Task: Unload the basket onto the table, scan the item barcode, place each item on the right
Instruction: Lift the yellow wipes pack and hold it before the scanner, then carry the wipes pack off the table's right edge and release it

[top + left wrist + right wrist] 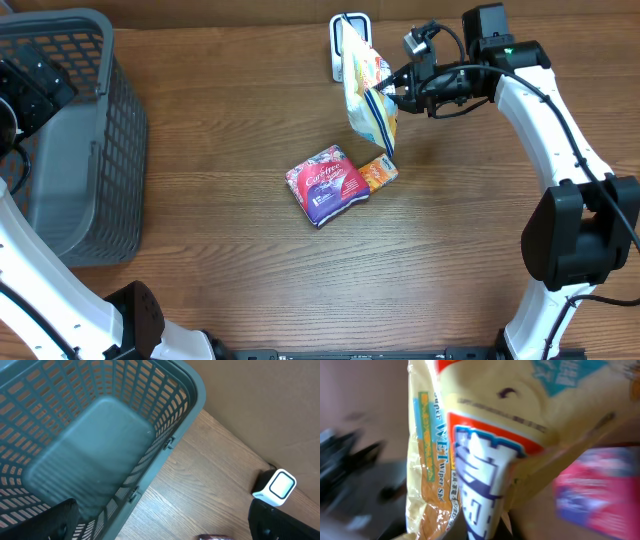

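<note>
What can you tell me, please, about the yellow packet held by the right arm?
The yellow packet is a soft, crinkled plastic pouch, pale yellow with red, white and blue print, including the word WET. The right claw is shut on one edge, holding it clear of the table, hanging lengthwise. Its upper end overlaps the white scanner in the overhead view; contact cannot be told.

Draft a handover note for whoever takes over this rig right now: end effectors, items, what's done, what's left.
Left end effector: open, holding nothing, over the grey basket.
Right end effector: shut on the yellow wipes pack, which hangs in front of the white scanner.
Done: pack is up at the scanner; whether it has scanned cannot be told.
Left: red pack and orange packet lie side by side on the table.
</note>
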You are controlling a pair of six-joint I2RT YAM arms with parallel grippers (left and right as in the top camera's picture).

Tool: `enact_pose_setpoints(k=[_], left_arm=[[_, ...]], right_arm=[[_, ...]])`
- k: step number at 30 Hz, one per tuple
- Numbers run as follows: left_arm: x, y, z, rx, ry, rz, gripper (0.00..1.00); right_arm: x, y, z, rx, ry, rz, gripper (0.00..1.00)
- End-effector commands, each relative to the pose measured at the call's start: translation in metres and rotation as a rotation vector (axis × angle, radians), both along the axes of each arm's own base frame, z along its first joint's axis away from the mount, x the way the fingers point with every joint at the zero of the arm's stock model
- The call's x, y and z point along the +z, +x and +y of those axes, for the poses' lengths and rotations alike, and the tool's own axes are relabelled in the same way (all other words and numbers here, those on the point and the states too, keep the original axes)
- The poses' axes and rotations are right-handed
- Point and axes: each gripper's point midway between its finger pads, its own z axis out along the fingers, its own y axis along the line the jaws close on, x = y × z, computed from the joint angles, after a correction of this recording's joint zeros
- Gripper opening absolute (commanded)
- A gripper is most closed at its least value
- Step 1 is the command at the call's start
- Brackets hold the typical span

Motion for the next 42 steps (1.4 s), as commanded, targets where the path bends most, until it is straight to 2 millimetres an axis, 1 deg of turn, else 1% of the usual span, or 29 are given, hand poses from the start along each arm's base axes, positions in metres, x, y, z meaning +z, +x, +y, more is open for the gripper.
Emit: enact_pose_setpoints(k=[1, 2, 3, 6, 7, 8, 10, 12, 14, 16, 17, 19, 21, 22, 24, 27, 30, 33, 34, 35, 36, 37, 38, 39, 40, 42], left_arm=[[-0.001, -0.001, 0.002, 0.018, -0.006, 0.0, 1.0], [-0.001, -0.001, 0.002, 0.019, -0.006, 0.001, 1.0], [-0.001, -0.001, 0.002, 0.018, -0.006, 0.0, 1.0], [-0.001, -0.001, 0.002, 0.019, -0.006, 0.0, 1.0], [-0.001, -0.001, 0.002, 0.018, -0.006, 0.0, 1.0], [-0.001, -0.001, 0.002, 0.018, -0.006, 0.0, 1.0], [-0.001, -0.001, 0.002, 0.018, -0.006, 0.0, 1.0], [-0.001, -0.001, 0.002, 0.018, -0.006, 0.0, 1.0], [-0.001, -0.001, 0.002, 0.019, -0.006, 0.0, 1.0], [-0.001, -0.001, 0.002, 0.018, -0.006, 0.0, 1.0], [-0.001, -0.001, 0.002, 0.018, -0.006, 0.0, 1.0], [-0.001, -0.001, 0.002, 0.019, -0.006, 0.0, 1.0], [-0.001, -0.001, 0.002, 0.019, -0.006, 0.0, 1.0], [-0.001, -0.001, 0.002, 0.018, -0.006, 0.0, 1.0], [-0.001, -0.001, 0.002, 0.018, -0.006, 0.0, 1.0], [-0.001, -0.001, 0.002, 0.018, -0.006, 0.0, 1.0], [-0.001, -0.001, 0.002, 0.019, -0.006, 0.0, 1.0], [-0.001, -0.001, 0.002, 0.018, -0.006, 0.0, 1.0], [-0.001, -0.001, 0.002, 0.018, -0.006, 0.0, 1.0], [-0.001, -0.001, 0.002, 0.018, -0.006, 0.0, 1.0], [-0.001, -0.001, 0.002, 0.019, -0.006, 0.0, 1.0], [-0.001, -0.001, 0.002, 0.018, -0.006, 0.0, 1.0], [-0.001, -0.001, 0.002, 0.018, -0.006, 0.0, 1.0], [-0.001, -0.001, 0.002, 0.018, -0.006, 0.0, 1.0], [-0.001, -0.001, 0.002, 0.018, -0.006, 0.0, 1.0], [-0.001, -0.001, 0.002, 0.019, -0.006, 0.0, 1.0]], right_arm=[[-0.05, 0.047, -0.04, -0.344, -0.433, 0.026, 0.04], [-0.054, 0.054, -0.043, -0.377, -0.483, -0.006, 0.04], [-0.054, 0.06, -0.042, -0.393, -0.502, -0.039, 0.04], [-0.044, 0.081, -0.03, -0.447, -0.532, -0.173, 0.04], [-0.04, 0.092, -0.027, -0.501, -0.557, -0.221, 0.04], [-0.037, 0.098, -0.024, -0.534, -0.575, -0.259, 0.04], [-0.029, 0.11, -0.014, -0.585, -0.582, -0.331, 0.04], [-0.022, 0.121, 0.005, -0.609, -0.564, -0.412, 0.04], [-0.024, 0.128, 0.021, -0.618, -0.548, -0.457, 0.04], [-0.035, 0.132, 0.031, -0.617, -0.55, -0.465, 0.04], [-0.045, 0.134, 0.035, -0.613, -0.562, -0.461, 0.04], [-0.062, 0.138, 0.036, -0.612, -0.585, -0.454, 0.04], [-0.077, 0.141, 0.033, -0.622, -0.616, -0.443, 0.04], [-0.081, 0.142, 0.032, -0.625, -0.627, -0.439, 0.04], [-0.084, 0.143, 0.031, -0.617, -0.642, -0.451, 0.04], [-0.081, 0.144, 0.029, -0.62, -0.659, -0.464, 0.04], [-0.076, 0.146, 0.016, -0.651, -0.712, -0.452, 0.04], [-0.046, 0.152, -0.021, -0.733, -0.802, -0.424, 0.04], [-0.032, 0.154, -0.039, -0.774, -0.828, -0.407, 0.04], [-0.014, 0.155, -0.066, -0.834, -0.852, -0.37, 0.04], [-0.003, 0.155, -0.088, -0.884, -0.864, -0.335, 0.04], [0.004, 0.153, -0.109, -0.926, -0.877, -0.299, 0.04], [0.01, 0.151, -0.133, -0.968, -0.889, -0.258, 0.04], [0.013, 0.148, -0.161, -1.012, -0.904, -0.209, 0.04], [0.013, 0.144, -0.185, -1.049, -0.918, -0.164, 0.03], [0.005, 0.133, -0.239, -1.127, -0.954, -0.056, 0.04]])
